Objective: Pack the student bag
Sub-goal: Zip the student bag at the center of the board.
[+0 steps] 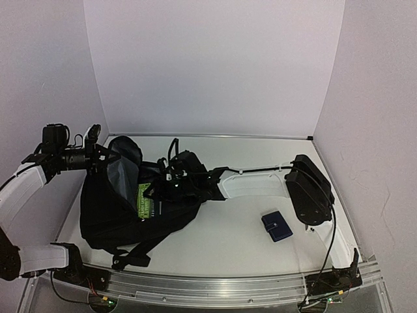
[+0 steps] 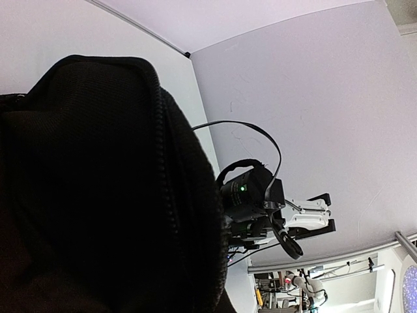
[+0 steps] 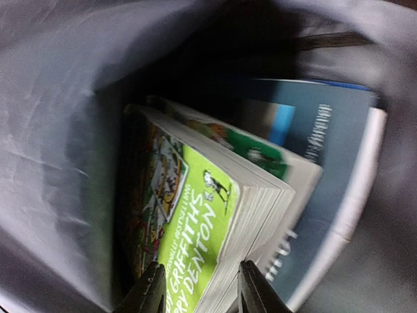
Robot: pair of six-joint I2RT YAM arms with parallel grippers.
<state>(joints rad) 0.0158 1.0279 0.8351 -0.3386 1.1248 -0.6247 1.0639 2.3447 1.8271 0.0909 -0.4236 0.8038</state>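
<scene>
At the left-centre of the top view the bag lies on the surface, its mouth lifted by the left pincer, which is clamped tight on the rim. Inside, a green book sits beside a blue book — the right pincer, part-closed, appears to pinch the green one's edge. Packing looks partly done: a wallet lies at right-centre, well apart. The lining crowds the books' left side; right of the bag there is room.
</scene>
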